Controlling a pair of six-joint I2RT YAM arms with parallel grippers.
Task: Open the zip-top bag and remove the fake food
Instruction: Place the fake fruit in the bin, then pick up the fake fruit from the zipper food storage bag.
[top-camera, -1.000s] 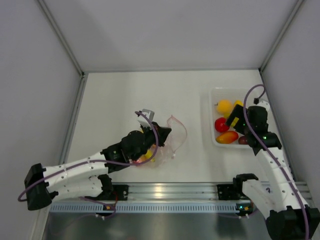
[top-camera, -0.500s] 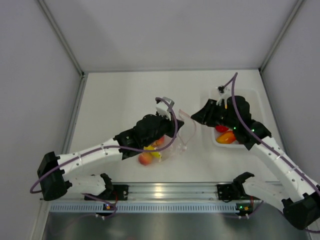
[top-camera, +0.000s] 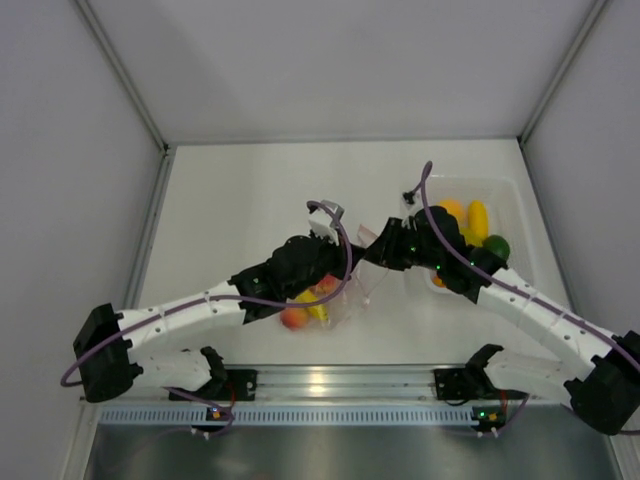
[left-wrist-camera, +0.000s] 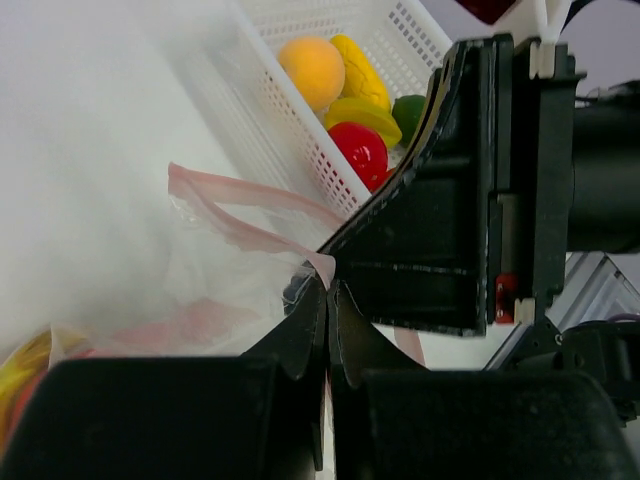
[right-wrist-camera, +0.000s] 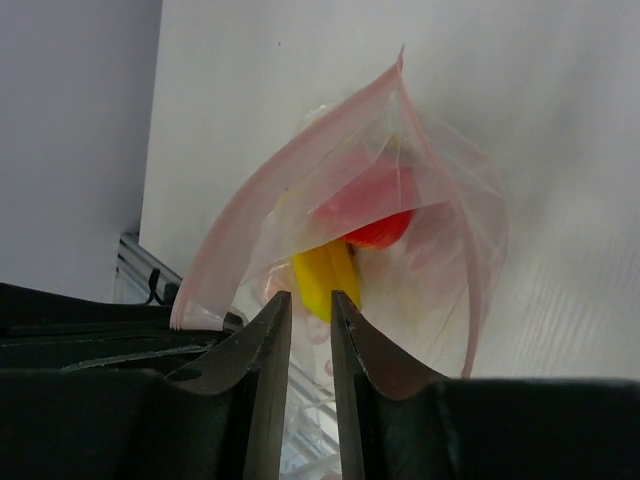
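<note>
- Left end effector (left-wrist-camera: 327, 308) is clamped tight on the pink zip strip (left-wrist-camera: 215, 182) of the zip-top bag (top-camera: 355, 285), so that side looks okay. The risk is that it only has a sliver of thin film. A hard tug could slip the strip out or tear it.
- Right end effector (right-wrist-camera: 310, 318) is the one I'd worry about. Its fingers are nearly together with a thin slit between them, nosed right up to the bag's mouth. Honestly I can't tell if any film is pinched in there. If it's got nothing, pulling away does nothing and the mouth just flops.
- The two end effectors sit just beside each other at the same bit of rim. One sloppy move and they bump. Or both end up on the same lip, which would drag the whole bag instead of spreading it.
- The bag is around the middle of the surface (top-camera: 240, 190), a bit toward the near edge, with its mouth gaping toward the right arm. The fake food (right-wrist-camera: 368, 205) (a red piece, a yellow banana, something peachy) is bunched at the far end of the bag. Tip it too fast and the pieces could spill and roll off the near edge.
- The white mesh basket (left-wrist-camera: 270, 130) by the right edge has fruit in it, and the right arm reaches across its near side. A careless swing could clip it.
</note>
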